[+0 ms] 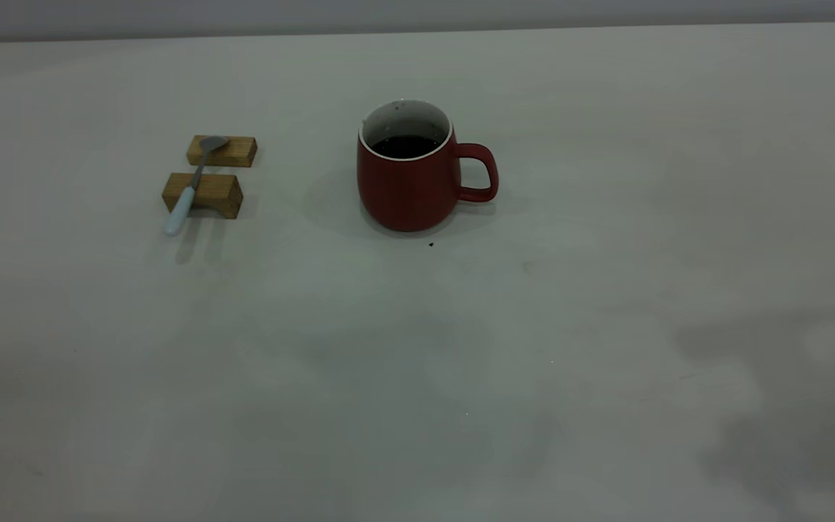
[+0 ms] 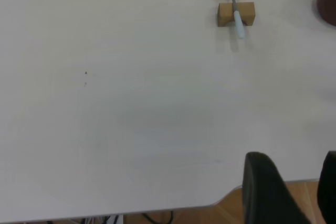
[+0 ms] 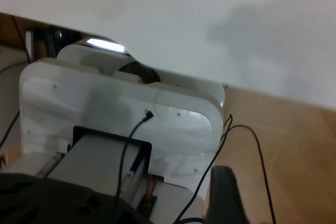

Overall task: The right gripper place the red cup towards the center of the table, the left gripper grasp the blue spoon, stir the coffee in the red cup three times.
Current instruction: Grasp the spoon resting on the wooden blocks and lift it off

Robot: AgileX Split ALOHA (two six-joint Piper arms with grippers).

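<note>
The red cup sits upright around the middle of the counter, a bit toward the far edge in the exterior view, handle pointing to that view's right. The coffee inside is dark and flat, well below the white rim. Neither arm shows in the exterior view.

The blue spoon is off to that view's left, well apart from the cup. It lies bridged across two small wooden blocks, bowl resting on the far block, pale handle sticking out past the near one and tilting up away from the counter.

The left gripper hangs back over the near counter edge, well away from the spoon, which is far off in the left wrist view. Its dark jaws look spread, with a gap between them and nothing held.

The right gripper is off the counter entirely, moving fast near a white housing with black cables, wooden floor below. Its jaws are open.

The counter is plain off-white and matte, with faint smudges and a tiny dark speck just in front of the cup. A pale wall runs behind it.
</note>
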